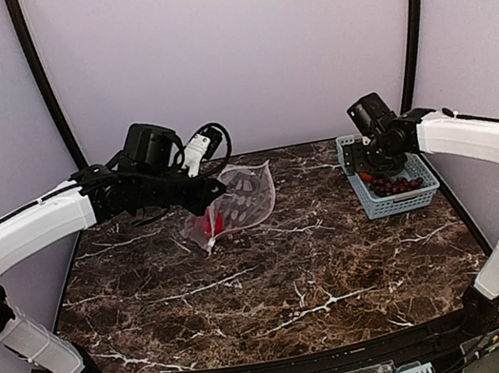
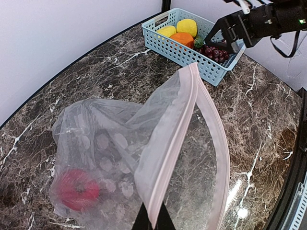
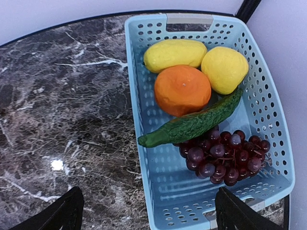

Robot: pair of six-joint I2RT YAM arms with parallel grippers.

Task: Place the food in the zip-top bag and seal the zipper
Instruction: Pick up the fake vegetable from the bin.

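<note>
Pinching the zipper point(image 2: 178, 136), left end effector point(image 2: 154, 222) holds the zip-top bag point(image 2: 115, 139) at 11 o'clock, red apple point(image 2: 76, 189) inside I think; right end effector point(image 3: 153, 213) gapes open over the basket point(image 3: 136, 91) at 2 o'clock.

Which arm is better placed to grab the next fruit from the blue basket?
The right: the right gripper hovers open above the basket, while the left gripper is busy pinching the zipper.

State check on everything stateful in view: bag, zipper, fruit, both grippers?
zip-top bag: mouth open, held by its edge
zipper: unsealed
red apple: inside bag
orange, grape bunch, green piece, yellow pieces: in basket
left gripper: shut on the zipper
right gripper: open, above the basket
</note>
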